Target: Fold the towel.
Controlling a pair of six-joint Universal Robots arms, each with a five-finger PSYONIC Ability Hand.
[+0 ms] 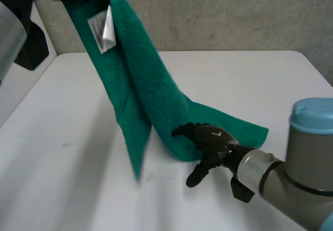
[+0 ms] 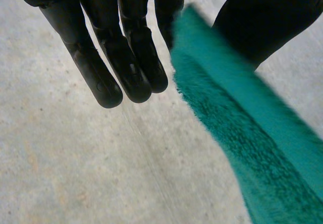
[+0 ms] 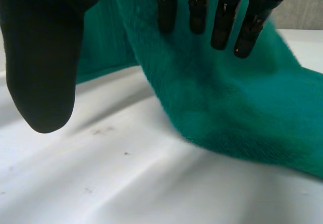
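Towel: not yet folded, I judge. Left hand pinches raised end; right hand spread, moving above surface at towel's lower part.

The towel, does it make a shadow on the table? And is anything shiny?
Yes. Head view: the green towel throws a soft grey shadow on the white table beside its hanging edge, and its white label gleams a little. Right wrist view: a faint shadow lies on the table under the raised towel.
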